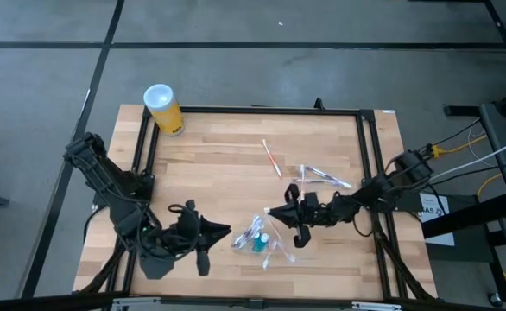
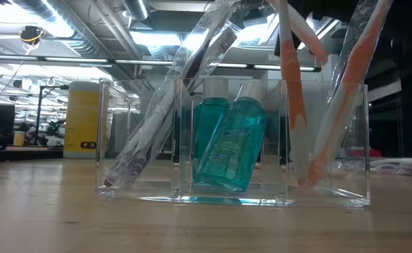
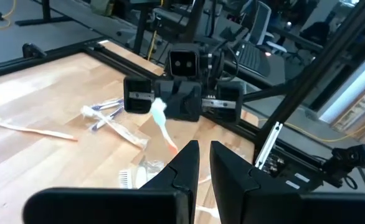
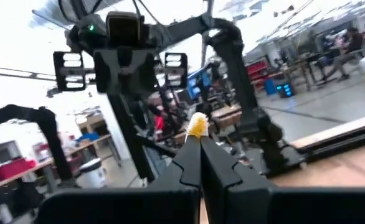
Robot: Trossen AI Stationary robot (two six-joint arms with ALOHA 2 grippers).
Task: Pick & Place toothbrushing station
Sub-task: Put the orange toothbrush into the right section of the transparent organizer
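A: Where does the holder (image 1: 262,240) sit?

B: Low on the table (image 1: 236,164), at about six o'clock from its middle; in the low view it is a clear box with teal bottles (image 2: 227,144) in the centre cell and wrapped brushes leaning in the end cells.

A: And the right gripper (image 1: 275,212)?

B: At the holder's one o'clock, just beside it; its jaws are pressed together on an orange-ended brush (image 3: 164,124), pinched near one end, the rest hanging free above the holder.

A: The left gripper (image 1: 223,231)?

B: At the holder's nine o'clock, near but apart; jaws narrowly parted with nothing between them.

A: Anything loose?

B: One brush (image 1: 271,158) lies alone at twelve o'clock from the holder; a small heap of wrapped ones (image 1: 322,178) at two o'clock; the yellow canister (image 1: 163,109) stands at the far corner, well apart.

A: How will a brush handle?

B: Light and slim, I judge; stiff enough to stay straight, but the wrapper looks slick, so it may swivel in the pinch; hold it at mid-handle; the holder seems light too and may slide if nudged.
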